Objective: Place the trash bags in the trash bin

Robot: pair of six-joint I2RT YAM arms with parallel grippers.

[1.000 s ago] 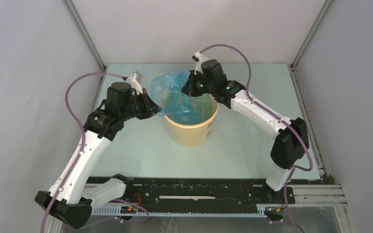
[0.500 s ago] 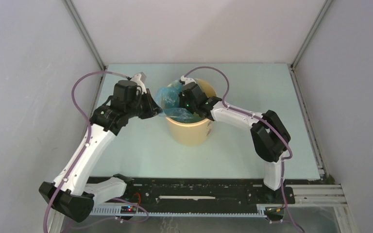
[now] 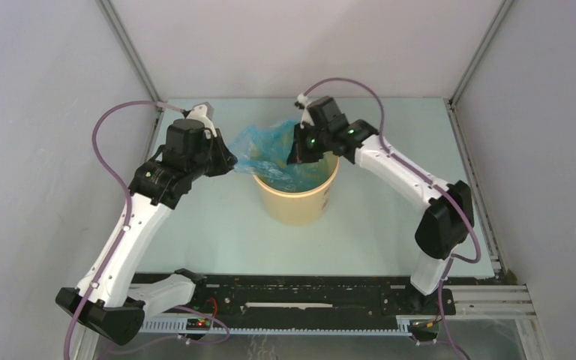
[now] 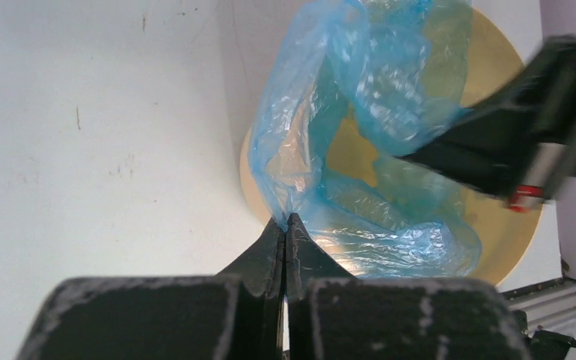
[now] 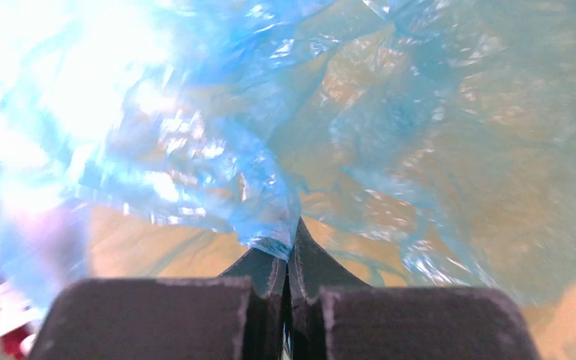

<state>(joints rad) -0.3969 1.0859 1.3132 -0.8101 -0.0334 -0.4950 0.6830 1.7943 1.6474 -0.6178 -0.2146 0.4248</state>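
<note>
**A:** Where is the trash bag in relation to the trash bin?

**B:** The trash bag (image 3: pixel 266 146) is spread over the mouth of the trash bin (image 3: pixel 294 206). Part of it hangs down inside. The rest rises above the rim on the bin's far-left side and reaches out past that edge.

**A:** What is the left gripper doing?

**B:** The left gripper (image 4: pixel 286 225) sits just outside the bin's left rim. Its jaws are pressed together, with a fold of the blue film pinched between the tips. From that pinch the bag fans out across the bin's opening.

**A:** And the right one?

**B:** The right gripper (image 5: pixel 291 229) is above the bin's mouth, toward the far side, with its tips pointing down into it. Its jaws are also pressed together, nipping a crumpled bit of the bag. Below the tips, glossy film lies against the bin's yellow inside.

**A:** Is the bag pulled flat between the two grips?

**B:** No, it is wrinkled and loose. The left wrist view shows a gap in the film, and the bin's yellow inner wall is visible through it.

**A:** How does the bin stand?

**B:** It is upright on the pale table (image 3: pixel 217 225). One arm reaches toward it from each side.
</note>
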